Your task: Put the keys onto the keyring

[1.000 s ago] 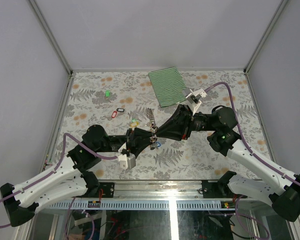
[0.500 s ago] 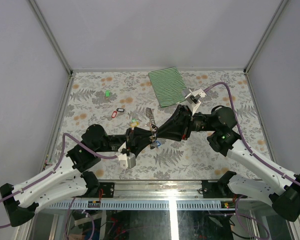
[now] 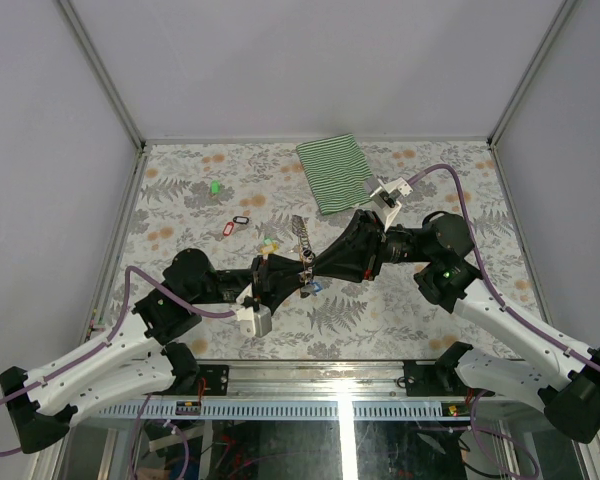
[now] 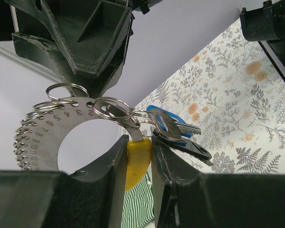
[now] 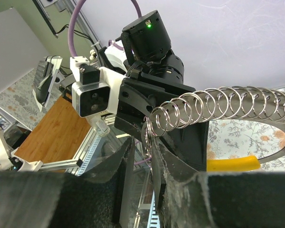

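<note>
Both grippers meet above the table's middle. My left gripper [image 3: 296, 272] [image 4: 138, 142] is shut on a yellow handle. That handle is joined to a numbered metal ring disc [image 4: 42, 128] [image 3: 301, 233]. Keys with a blue tag [image 4: 168, 122] and a black tag [image 4: 187, 148] hang from a ring on the disc. My right gripper [image 3: 311, 262] [image 5: 141, 142] comes from the opposite side, its jaws nearly closed on a thin ring seen edge-on at the disc's rim. A row of spare rings [image 5: 218, 107] lines the disc.
A green-striped folded cloth [image 3: 337, 172] lies at the back of the table. Loose keys lie left of centre: a green tag [image 3: 214, 187], a red tag [image 3: 228, 229] and a black tag [image 3: 242, 220]. The table has raised side rails.
The disc and both grippers have barely moved; the hanging keys have shifted very slightly.
</note>
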Motion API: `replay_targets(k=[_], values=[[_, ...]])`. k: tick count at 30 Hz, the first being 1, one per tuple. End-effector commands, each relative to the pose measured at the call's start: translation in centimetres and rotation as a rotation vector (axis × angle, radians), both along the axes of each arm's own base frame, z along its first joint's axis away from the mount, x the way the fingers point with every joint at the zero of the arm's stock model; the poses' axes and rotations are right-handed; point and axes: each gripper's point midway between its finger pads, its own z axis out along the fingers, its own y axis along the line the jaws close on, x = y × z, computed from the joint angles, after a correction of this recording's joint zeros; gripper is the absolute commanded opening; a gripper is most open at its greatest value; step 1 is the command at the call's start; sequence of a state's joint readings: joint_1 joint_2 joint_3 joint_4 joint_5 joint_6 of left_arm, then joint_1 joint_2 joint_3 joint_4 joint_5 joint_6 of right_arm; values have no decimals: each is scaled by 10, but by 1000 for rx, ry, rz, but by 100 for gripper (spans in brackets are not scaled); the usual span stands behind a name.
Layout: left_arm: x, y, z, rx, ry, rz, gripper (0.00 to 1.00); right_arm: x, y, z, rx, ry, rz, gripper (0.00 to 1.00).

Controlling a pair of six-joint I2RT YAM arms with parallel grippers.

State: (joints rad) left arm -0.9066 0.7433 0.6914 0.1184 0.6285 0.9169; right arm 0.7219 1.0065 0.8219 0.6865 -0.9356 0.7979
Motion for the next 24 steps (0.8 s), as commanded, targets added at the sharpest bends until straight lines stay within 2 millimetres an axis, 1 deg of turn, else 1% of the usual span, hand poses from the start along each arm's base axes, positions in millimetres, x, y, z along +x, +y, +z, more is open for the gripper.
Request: replay_targets(k=[1,18,21,24], values=[[1,3,32,-71,-70,8,0,-9,-2,29,66,-75,20,26],[2,2,29,-62,-64,7,0,-4,1,28,60,-74,5,23],[2,2,30,-64,-67,7,0,-3,1,26,51,-72,2,20],[2,2,30,-64,-66,9,0,-3,1,26,49,-76,2,12]])
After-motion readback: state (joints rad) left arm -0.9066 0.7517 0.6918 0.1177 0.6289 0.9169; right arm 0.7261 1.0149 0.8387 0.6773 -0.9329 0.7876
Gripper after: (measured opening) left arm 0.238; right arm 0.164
